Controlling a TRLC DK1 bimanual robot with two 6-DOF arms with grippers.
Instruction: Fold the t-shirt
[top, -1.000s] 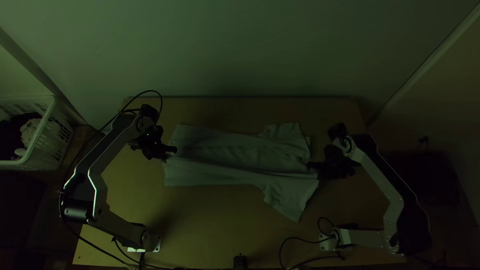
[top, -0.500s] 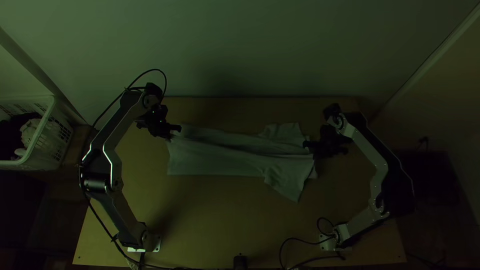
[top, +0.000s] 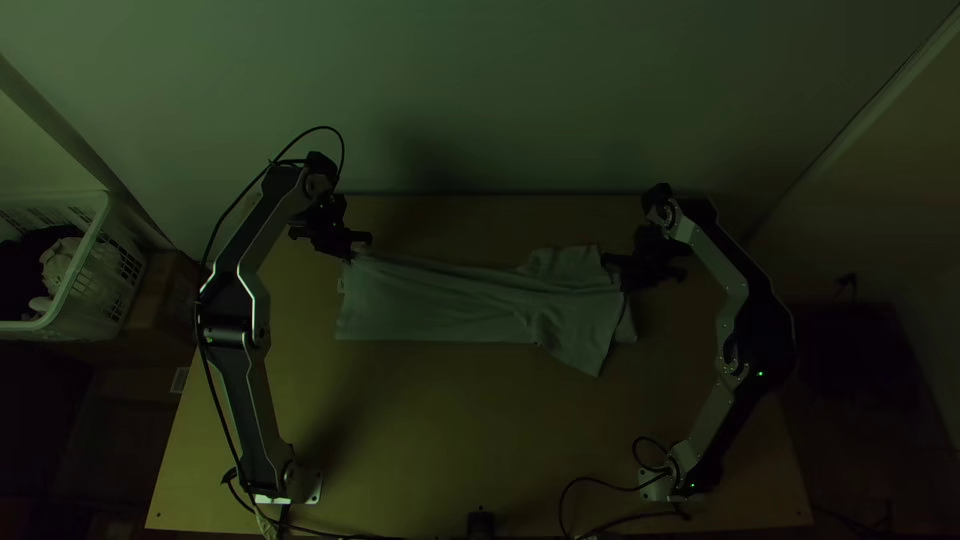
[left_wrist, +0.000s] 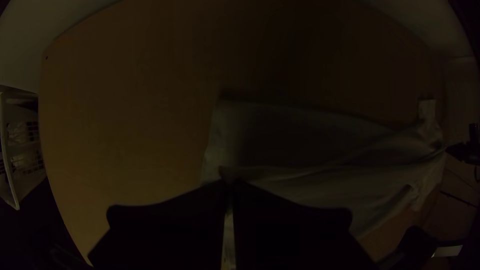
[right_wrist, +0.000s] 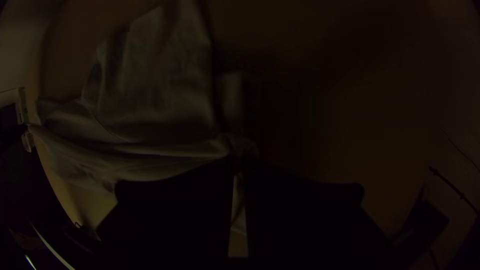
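In the top view my left gripper (top: 358, 240) is at the far left corner of the pale t-shirt (top: 430, 305), and my right gripper (top: 612, 265) is at its right end by a sleeve. The shirt lies lengthwise, folded over itself, with creases running between the grippers and both sleeves at the right. The left wrist view has my left gripper (left_wrist: 229, 187) shut on the hem of the t-shirt (left_wrist: 310, 140). In the right wrist view my right gripper (right_wrist: 237, 165) is shut on bunched cloth near the collar of the t-shirt (right_wrist: 155, 95).
A white basket (top: 95, 265) holding cloths stands beyond the table's left side. Bare wood of the table (top: 450, 430) lies between the shirt and the near edge, where a small black object (top: 480, 523) stands. Cables run by both arm bases.
Both grippers have moved up the picture toward the table's far edge, drawing held cloth along. The shirt's near side and lower sleeve have shifted the same way, so it lies narrower.
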